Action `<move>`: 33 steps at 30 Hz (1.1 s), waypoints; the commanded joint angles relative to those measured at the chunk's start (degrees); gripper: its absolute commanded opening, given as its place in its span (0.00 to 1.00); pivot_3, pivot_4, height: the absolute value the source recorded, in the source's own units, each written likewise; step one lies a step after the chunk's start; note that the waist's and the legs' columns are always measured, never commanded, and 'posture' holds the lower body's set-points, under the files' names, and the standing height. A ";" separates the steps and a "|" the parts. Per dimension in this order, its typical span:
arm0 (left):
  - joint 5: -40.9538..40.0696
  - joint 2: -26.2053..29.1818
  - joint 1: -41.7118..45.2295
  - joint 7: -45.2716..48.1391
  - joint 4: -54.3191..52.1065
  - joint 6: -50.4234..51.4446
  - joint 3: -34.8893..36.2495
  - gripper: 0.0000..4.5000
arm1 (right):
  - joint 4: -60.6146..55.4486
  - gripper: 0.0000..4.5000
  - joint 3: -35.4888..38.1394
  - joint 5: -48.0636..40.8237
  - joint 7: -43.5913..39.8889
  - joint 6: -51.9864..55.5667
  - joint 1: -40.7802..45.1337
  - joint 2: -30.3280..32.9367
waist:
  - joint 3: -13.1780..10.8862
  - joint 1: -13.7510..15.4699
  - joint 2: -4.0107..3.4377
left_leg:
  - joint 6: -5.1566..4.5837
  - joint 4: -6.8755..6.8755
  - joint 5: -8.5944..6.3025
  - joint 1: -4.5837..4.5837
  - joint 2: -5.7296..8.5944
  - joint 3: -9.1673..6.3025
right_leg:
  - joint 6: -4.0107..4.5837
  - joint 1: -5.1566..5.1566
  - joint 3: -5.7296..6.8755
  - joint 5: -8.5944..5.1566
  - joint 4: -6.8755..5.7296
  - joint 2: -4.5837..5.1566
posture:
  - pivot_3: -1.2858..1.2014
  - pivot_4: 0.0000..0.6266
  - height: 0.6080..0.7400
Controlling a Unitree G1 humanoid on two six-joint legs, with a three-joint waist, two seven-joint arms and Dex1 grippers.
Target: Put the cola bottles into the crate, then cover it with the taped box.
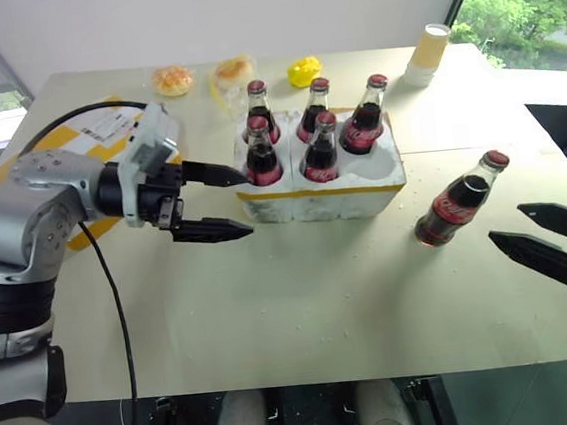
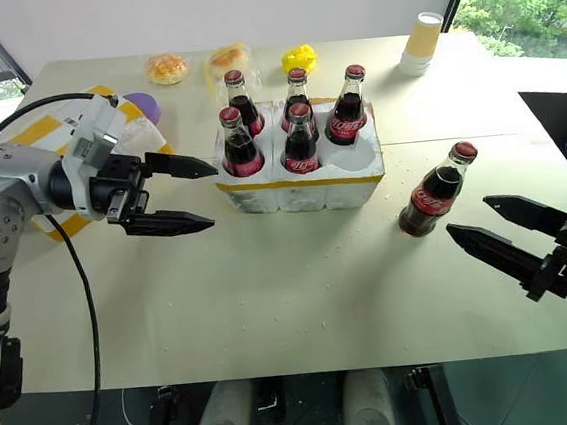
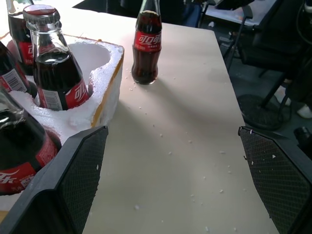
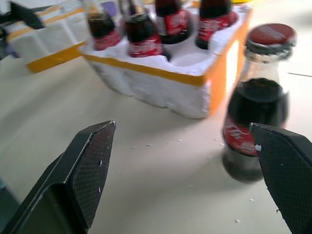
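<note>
Tabletop, loose cola bottle seemingly just beyond right gripper

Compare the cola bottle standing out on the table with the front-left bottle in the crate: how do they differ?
The loose bottle stands on the bare table, right of the crate; the front-left bottle sits in a socket. The loose one is nearest the open right hand; the crated one is nearest the open left hand. Both are upright, capped red, red-labelled.

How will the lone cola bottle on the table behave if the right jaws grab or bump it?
The bottle is tall on a narrow base, so a bump up high would probably tip it, and then it might roll. It looks like glass full of cola: likely heavy for its size, smooth and breakable. Gripping the wider body seems safest.
</note>
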State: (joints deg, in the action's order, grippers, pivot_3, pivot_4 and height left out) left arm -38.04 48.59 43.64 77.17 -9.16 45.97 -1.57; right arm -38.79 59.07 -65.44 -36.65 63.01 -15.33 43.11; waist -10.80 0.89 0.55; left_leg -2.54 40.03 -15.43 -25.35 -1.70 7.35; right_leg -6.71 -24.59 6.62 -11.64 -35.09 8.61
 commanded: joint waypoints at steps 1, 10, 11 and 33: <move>-0.91 -0.18 0.53 -0.81 -1.57 0.08 0.65 0.99 | 0.73 1.00 -5.28 6.74 2.91 -6.72 -1.17 -3.12 | 0.00 -0.02 -0.01 | 0.00 0.00 0.00 -0.01 0.02 0.01 | 0.00 -0.01 0.00 0.00 0.00 0.01 | 0.52 0.24 1.00; -0.75 0.12 -0.57 -2.29 -3.03 0.07 0.93 0.99 | 7.72 1.00 -15.57 13.80 4.29 -16.39 1.33 -7.11 | 0.00 -0.15 -0.06 | 0.00 0.00 0.00 0.00 0.00 0.03 | -0.01 -0.02 -0.01 0.00 -0.01 -0.01 | 0.52 0.24 1.00; -0.89 0.17 -0.61 -2.48 -3.24 0.20 1.02 0.99 | 8.37 1.00 -16.25 13.95 4.34 -16.94 1.84 -7.17 | 0.00 -0.14 -0.06 | 0.00 0.00 0.00 0.01 0.00 0.03 | -0.01 -0.01 -0.01 0.00 -0.01 -0.01 | 0.52 0.24 1.00; -2.48 1.03 -1.40 -5.97 -6.53 2.01 2.33 1.00 | 26.15 0.94 -31.99 22.08 3.10 -25.41 18.55 -7.77 | -0.01 -0.16 -0.08 | 0.02 -0.01 0.02 0.02 0.00 0.06 | -0.02 -0.02 -0.02 -0.01 -0.06 -0.03 | 0.52 0.24 1.00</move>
State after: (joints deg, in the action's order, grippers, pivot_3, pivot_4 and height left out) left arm -39.51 48.92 42.33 71.63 -14.15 48.09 -1.03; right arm -12.28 26.70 -43.36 -32.99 38.94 2.57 35.25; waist -10.81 0.73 0.47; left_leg -2.51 40.02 -15.40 -25.33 -1.70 7.41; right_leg -6.73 -24.61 6.61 -11.65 -35.15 8.58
